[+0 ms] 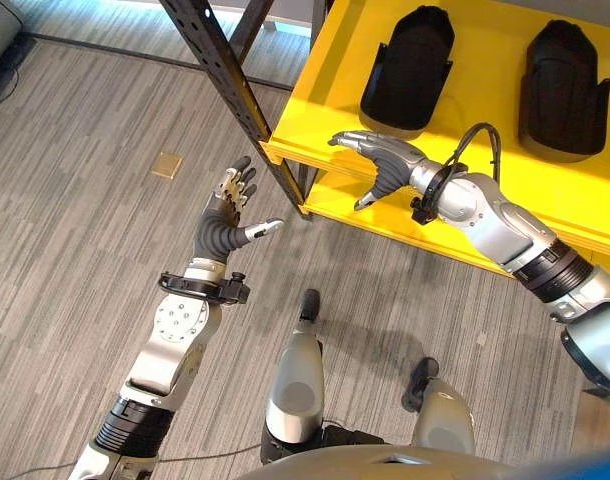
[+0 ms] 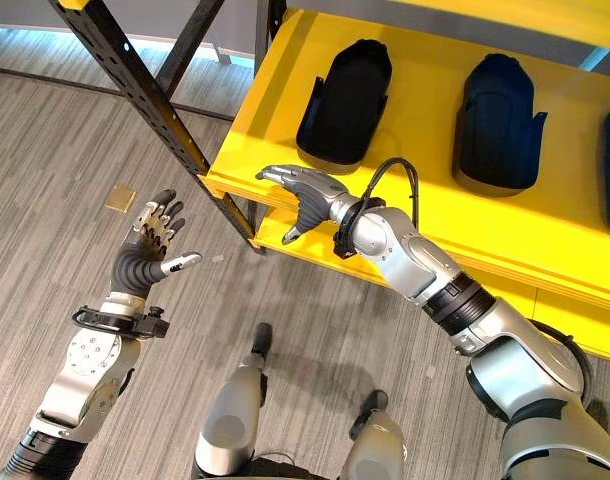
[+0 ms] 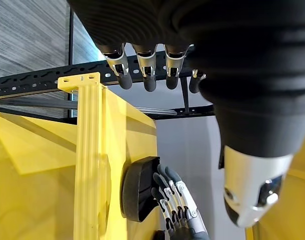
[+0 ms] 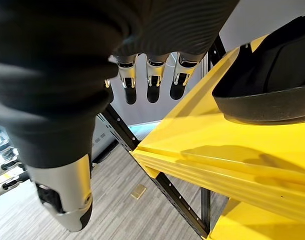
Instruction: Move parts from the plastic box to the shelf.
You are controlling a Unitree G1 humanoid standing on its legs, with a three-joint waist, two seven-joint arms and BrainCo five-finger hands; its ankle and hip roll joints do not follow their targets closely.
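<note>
The left arm reached forward and up from the lower left, its left hand [image 1: 228, 205] raised with fingers spread straight and thumb held out to the side, holding nothing. The right arm stretched in from the right, its right hand [image 1: 377, 157] flat with straight fingers and thumb hanging down, empty.

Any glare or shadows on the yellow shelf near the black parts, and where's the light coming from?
Left eye view: the yellow shelf is evenly lit, with no harsh glare; a bright bluish strip lies on the floor along the top edge. Right eye view: the same, with the right robot hand open over the shelf corner. Right wrist view: a soft shadow lies on the shelf under the nearest black part.
</note>
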